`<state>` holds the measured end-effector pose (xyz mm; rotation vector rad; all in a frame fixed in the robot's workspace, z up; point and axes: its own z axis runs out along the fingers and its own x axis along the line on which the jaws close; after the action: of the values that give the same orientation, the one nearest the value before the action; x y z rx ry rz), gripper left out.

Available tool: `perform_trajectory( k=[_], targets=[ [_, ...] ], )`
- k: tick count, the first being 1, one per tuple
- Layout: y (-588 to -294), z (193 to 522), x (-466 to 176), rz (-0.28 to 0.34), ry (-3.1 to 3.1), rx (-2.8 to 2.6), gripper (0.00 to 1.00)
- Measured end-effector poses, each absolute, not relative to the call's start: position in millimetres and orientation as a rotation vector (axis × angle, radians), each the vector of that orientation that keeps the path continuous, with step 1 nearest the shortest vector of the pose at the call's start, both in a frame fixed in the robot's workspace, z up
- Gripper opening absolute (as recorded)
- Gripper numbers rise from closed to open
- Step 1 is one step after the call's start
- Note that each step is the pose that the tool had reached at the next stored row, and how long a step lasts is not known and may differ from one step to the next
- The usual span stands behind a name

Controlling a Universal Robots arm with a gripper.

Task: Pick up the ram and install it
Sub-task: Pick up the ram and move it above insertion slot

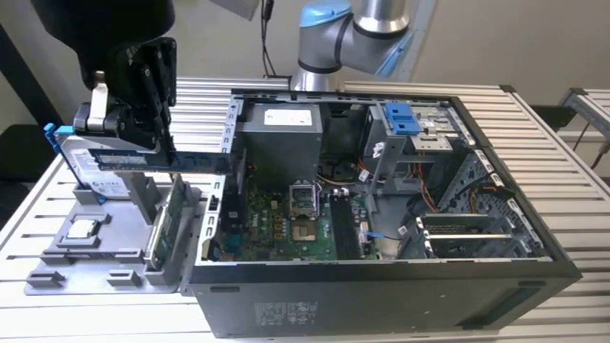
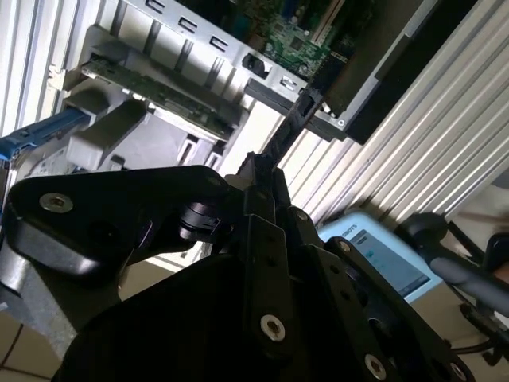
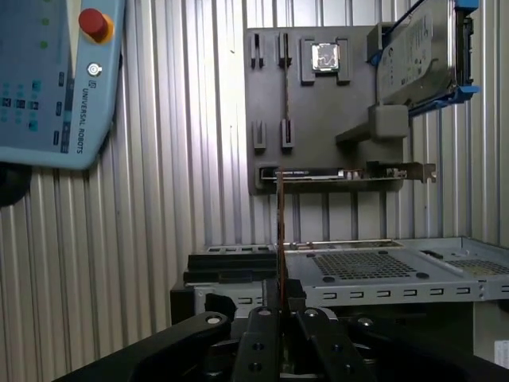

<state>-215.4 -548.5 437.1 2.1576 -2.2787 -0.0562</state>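
While a ribbed aluminium table (image 1: 562, 164) carries everything, the biggest thing on it is an open black computer tower case (image 1: 381, 307) lying on its side, its green motherboard facing up. Behind the case rises the silver and light-blue robot arm (image 1: 358, 28). A flat grey plastic parts holder (image 1: 96, 264) sits just beside the case on the exterior view's left, and the first wrist view also shows a pale blue control pendant with a red button (image 3: 48, 79) lying on the table, well apart from the holder. A silver hard drive in a blue frame (image 1: 100, 187) stands upright in the holder. Above the holder hangs the black gripper (image 1: 153, 146), its fingers (image 3: 258, 326) closed on the middle of the ram (image 1: 205, 163), a long slim dark circuit-board strip. The ram is held level in the air, clear of the holder, one end reaching toward the case's wall on the exterior view's left. Smallest is a square silver CPU chip (image 1: 84, 229) resting in its recess on the holder.
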Motion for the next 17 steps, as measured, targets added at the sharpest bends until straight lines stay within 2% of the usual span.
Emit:
perform_trajectory(
  k=[17],
  targets=[
    [-549,437,-184,-0.056,-2.279,2.158,0.14]
  ],
)
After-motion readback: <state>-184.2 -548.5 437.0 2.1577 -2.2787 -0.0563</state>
